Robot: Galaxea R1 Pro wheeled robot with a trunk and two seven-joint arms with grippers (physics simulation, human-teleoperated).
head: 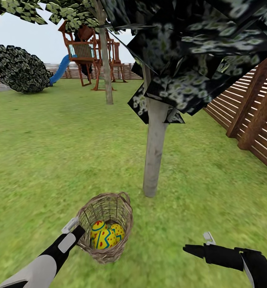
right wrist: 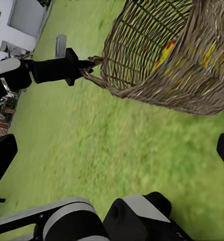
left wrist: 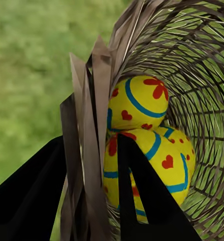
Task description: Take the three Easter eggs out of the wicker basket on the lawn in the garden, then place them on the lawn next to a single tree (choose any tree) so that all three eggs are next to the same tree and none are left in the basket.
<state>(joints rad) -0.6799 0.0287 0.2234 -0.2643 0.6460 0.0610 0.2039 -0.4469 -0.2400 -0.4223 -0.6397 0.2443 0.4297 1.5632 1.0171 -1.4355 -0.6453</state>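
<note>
While left pincer clamps woven wicker basket rim, right pincer hangs released; glossy eggs inside.

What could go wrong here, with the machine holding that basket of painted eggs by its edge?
The left end effector pinches only the thin woven rim of the basket, which already leans; it might slip or tip further. If it tips, the eggs could roll out onto the grass, away from the tree trunk. The right end effector hangs to the side, open, so it could not readily steady anything.
</note>
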